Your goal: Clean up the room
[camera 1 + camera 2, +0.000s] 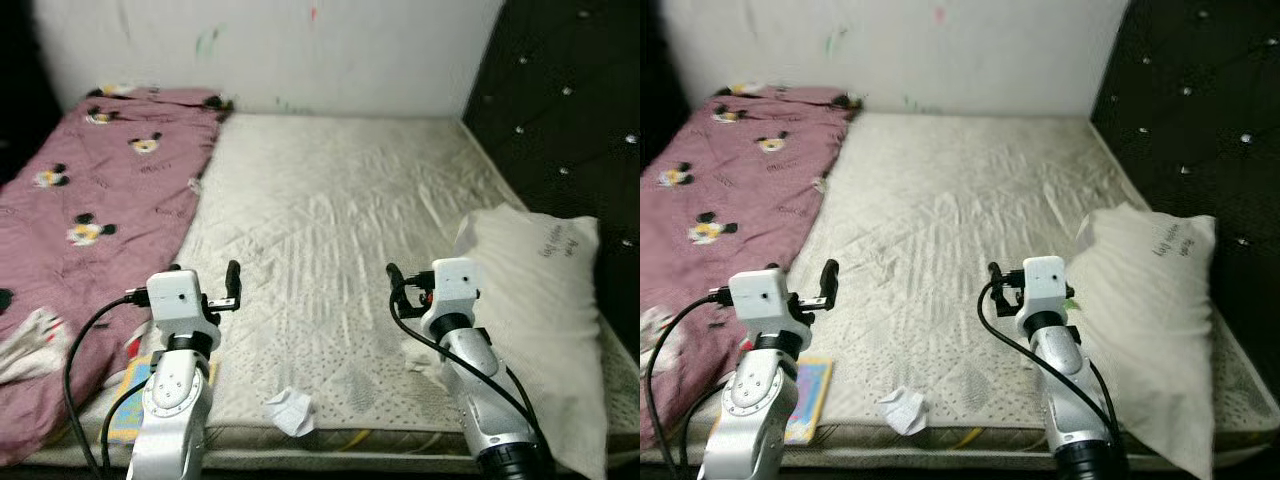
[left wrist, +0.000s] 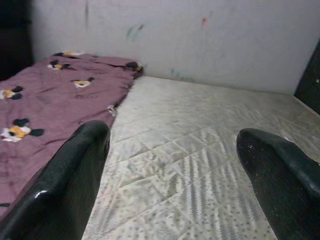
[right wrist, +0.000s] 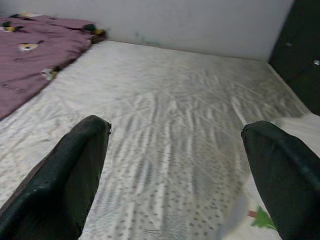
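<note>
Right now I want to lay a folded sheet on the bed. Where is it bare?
The mattress is bare between the pink blanket on the left and the pillow on the right, up to the wall. The near edge is busier: crumpled paper, left gripper, right gripper.

Bed with bare quilted off-white mattress (image 1: pixel 330 230), set against a pale wall with a dark tufted headboard on the robot's right. Lying on it: a mauve blanket printed with cartoon mice (image 1: pixel 90 200), spread along the left side; a white pillow (image 1: pixel 545 310) at the right edge by the headboard. Also a crumpled white paper (image 1: pixel 290 410) and a colourful flat booklet (image 1: pixel 808 398), both at the near edge.
</note>
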Available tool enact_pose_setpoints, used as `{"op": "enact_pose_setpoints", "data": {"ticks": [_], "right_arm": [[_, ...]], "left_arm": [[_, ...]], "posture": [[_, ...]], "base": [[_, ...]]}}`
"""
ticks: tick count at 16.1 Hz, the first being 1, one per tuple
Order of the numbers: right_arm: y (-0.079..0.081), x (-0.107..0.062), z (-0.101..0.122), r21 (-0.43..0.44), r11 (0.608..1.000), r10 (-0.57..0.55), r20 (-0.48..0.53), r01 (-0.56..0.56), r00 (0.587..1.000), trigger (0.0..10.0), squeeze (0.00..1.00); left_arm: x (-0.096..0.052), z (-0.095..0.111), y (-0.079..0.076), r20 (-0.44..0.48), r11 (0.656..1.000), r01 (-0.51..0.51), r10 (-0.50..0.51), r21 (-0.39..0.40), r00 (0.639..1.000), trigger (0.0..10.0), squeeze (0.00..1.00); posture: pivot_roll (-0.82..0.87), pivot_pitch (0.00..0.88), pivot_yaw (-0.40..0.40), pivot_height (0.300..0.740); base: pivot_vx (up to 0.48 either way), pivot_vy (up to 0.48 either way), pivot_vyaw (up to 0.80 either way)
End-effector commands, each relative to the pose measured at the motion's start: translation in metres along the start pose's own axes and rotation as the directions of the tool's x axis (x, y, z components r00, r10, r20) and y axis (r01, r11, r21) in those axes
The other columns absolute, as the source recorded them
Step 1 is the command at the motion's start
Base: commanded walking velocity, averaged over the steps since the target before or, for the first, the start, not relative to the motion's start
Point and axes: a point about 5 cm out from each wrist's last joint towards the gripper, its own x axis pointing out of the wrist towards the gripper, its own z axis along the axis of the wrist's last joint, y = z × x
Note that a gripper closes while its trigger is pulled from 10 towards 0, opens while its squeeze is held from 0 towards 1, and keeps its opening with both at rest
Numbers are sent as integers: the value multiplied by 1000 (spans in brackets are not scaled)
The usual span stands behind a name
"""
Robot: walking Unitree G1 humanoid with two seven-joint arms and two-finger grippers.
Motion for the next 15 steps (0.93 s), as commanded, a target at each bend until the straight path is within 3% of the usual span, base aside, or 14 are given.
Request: {"op": "enact_pose_setpoints", "data": {"ticks": [1, 7, 11, 15], "right_arm": [[4, 2, 3, -3, 1000, 15, 11, -15, 1000, 10000, 0], [5, 2, 3, -5, 1000, 22, 11, -21, 1000, 10000, 0], [5, 2, 2, 4, 1000, 21, 2, -21, 1000, 10000, 0], [-2, -2, 3, 40, 999, -5, -3, 5, 1000, 10000, 0]], "left_arm": [[-1, -2, 5, -16, 1000, -13, 13, 2, 1000, 10000, 0], [-2, -3, 4, -17, 1000, -17, 17, -2, 1000, 10000, 0], [-3, -3, 4, -12, 999, -28, 28, 16, 1000, 10000, 0], [-11, -6, 17, -33, 997, -72, 72, 2, 997, 10000, 0]], "posture": [[32, 33, -26, 740], [32, 33, -28, 740], [30, 43, -30, 740], [26, 56, -30, 740]], "base": [[0, 480, 0], [0, 466, 0], [0, 0, 0], [0, 0, 0]]}}
